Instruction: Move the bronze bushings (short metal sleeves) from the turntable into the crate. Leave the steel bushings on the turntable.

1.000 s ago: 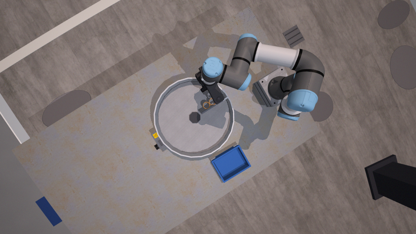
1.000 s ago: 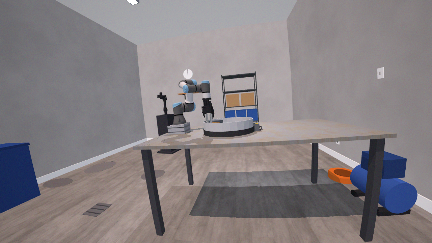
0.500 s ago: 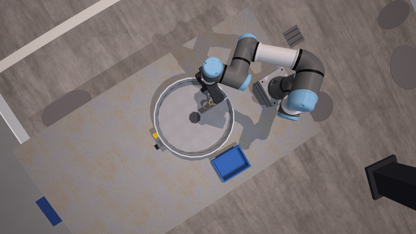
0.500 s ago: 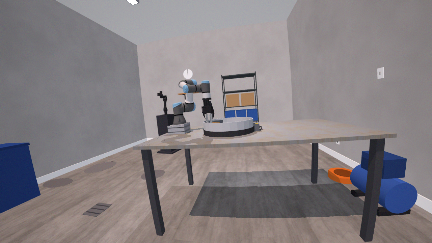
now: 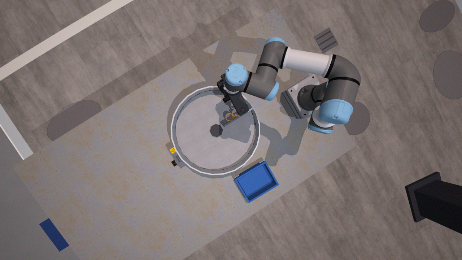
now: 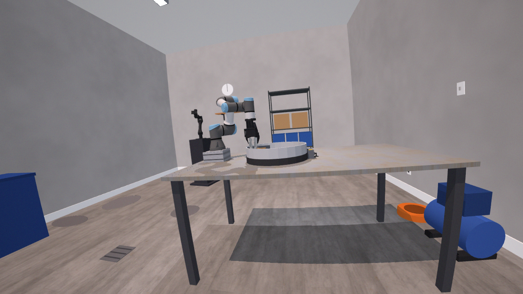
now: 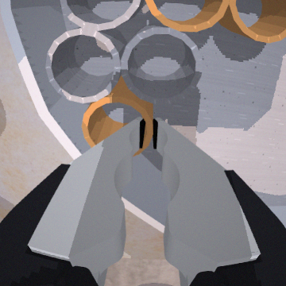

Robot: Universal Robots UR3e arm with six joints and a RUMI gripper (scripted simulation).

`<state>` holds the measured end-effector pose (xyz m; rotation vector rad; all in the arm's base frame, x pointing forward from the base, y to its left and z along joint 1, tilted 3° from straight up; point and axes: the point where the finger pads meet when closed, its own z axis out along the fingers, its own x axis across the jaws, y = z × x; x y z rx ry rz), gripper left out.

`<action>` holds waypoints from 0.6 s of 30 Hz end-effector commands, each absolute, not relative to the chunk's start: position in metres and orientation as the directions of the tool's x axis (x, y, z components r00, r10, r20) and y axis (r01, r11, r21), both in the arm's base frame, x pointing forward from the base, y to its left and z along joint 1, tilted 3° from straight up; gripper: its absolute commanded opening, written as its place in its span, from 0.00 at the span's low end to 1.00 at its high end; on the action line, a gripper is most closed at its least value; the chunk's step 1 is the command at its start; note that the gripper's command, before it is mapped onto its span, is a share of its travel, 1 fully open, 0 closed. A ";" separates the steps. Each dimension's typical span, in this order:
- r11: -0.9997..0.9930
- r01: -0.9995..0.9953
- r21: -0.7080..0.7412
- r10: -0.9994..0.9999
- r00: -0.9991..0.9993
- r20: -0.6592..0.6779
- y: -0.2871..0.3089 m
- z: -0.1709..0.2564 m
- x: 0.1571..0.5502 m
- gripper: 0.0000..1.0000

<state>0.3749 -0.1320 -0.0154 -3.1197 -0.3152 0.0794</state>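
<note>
In the wrist view my gripper (image 7: 148, 121) is shut on the wall of a bronze bushing (image 7: 111, 120), which sits tilted between the fingertips above the turntable. Beyond it lie three steel bushings, at the left (image 7: 83, 71), the middle (image 7: 164, 59) and the top edge (image 7: 100, 12). Two more bronze bushings (image 7: 187, 16) (image 7: 262, 20) lie at the top. From above, the gripper (image 5: 233, 108) hangs over the far right part of the round turntable (image 5: 214, 130), with bronze rings (image 5: 230, 116) showing beside it. The blue crate (image 5: 256, 181) stands on the table beside the turntable's near rim.
The turntable has a raised white rim (image 7: 44, 115) close to the held bushing. The arm's base (image 5: 298, 98) stands to the right of the turntable. A small control box (image 5: 174, 156) sits at the turntable's left edge.
</note>
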 end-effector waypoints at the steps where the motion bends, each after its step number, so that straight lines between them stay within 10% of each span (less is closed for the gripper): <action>1: -0.980 0.200 -0.008 0.200 0.979 -0.049 -0.133 -0.015 0.375 0.00; 18: -0.980 0.200 -0.008 0.200 0.979 -0.049 -0.133 -0.013 0.375 0.00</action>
